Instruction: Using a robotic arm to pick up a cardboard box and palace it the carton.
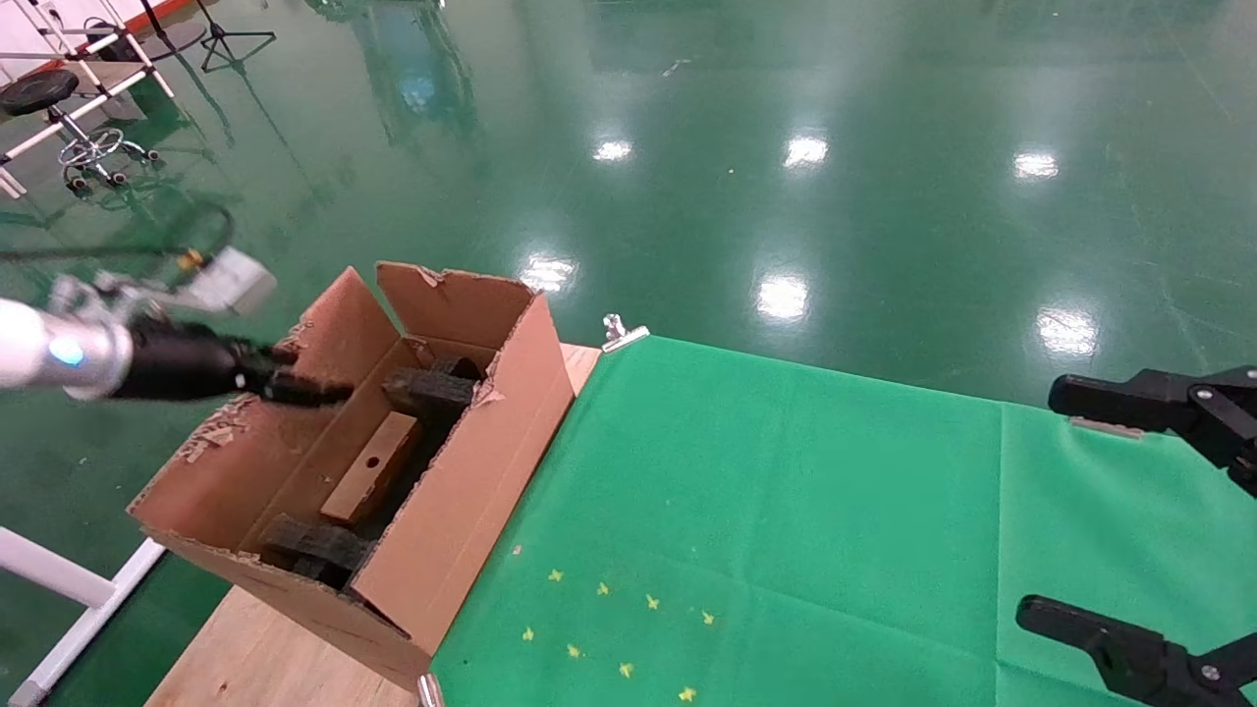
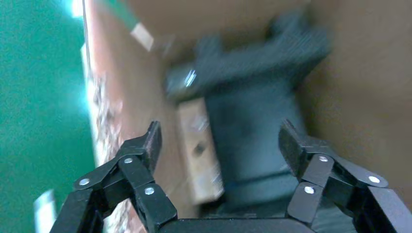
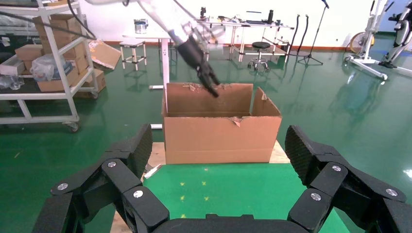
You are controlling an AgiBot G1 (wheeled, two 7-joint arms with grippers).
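Note:
The cardboard box [image 1: 371, 481], small, slim and brown with a round hole, lies inside the carton [image 1: 471, 491] between black foam blocks [image 1: 429, 390]. My left gripper [image 1: 309, 378], on the white arm, hangs open and empty over the carton's far left flap. In the left wrist view the open left gripper [image 2: 221, 136] looks down at the box [image 2: 199, 150] and the foam [image 2: 252, 121]. My right gripper [image 1: 1065, 506] is open and empty at the right edge of the table. In the right wrist view the right gripper [image 3: 219, 145] faces the carton [image 3: 218, 138] and the left gripper [image 3: 209, 80] above it.
A green cloth [image 1: 786, 511] with small yellow marks [image 1: 609, 628] covers the table right of the carton. The carton stands on the bare wooden end [image 1: 255, 658]. A metal clip [image 1: 619, 332] holds the cloth's far corner. A white frame [image 1: 59, 589] stands left of the table.

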